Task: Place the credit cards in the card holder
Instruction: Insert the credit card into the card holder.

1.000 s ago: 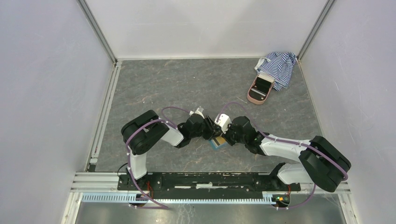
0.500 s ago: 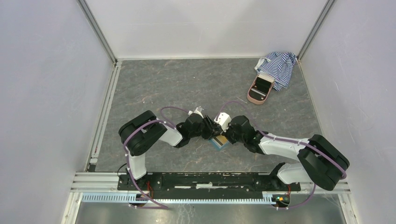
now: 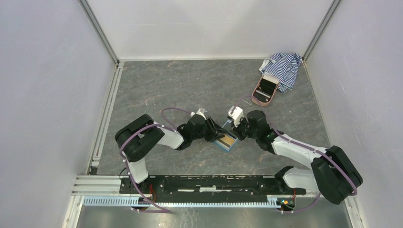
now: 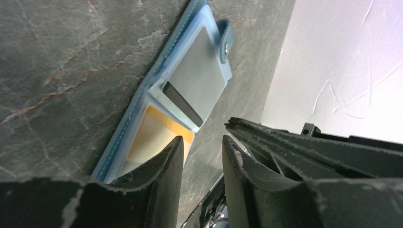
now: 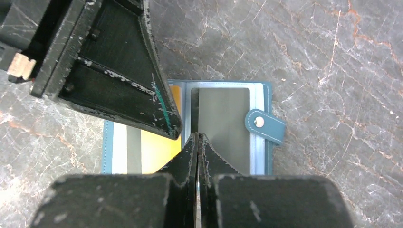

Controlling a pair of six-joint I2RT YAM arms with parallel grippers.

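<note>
The teal-blue card holder (image 3: 225,142) lies open on the table between my two arms. In the right wrist view a dark grey credit card (image 5: 220,124) sits in its right half, beside the snap tab (image 5: 263,126), and a tan-gold credit card (image 5: 159,152) sits in its left half. My left gripper (image 4: 202,142) is open with nothing but table between its jaws; one finger (image 4: 171,159) rests over the tan-gold card (image 4: 149,137), below the grey card (image 4: 198,78). My right gripper (image 5: 197,137) is shut and empty, hovering above the holder's fold.
A pink oval case (image 3: 264,90) lies at the back right with a blue-white striped cloth (image 3: 283,69) behind it. White walls close in the grey stone-patterned table (image 3: 180,90) on three sides.
My right gripper has drawn back up and to the right off the card holder, so more of the open holder shows. The left gripper has stayed on the holder's left half.
</note>
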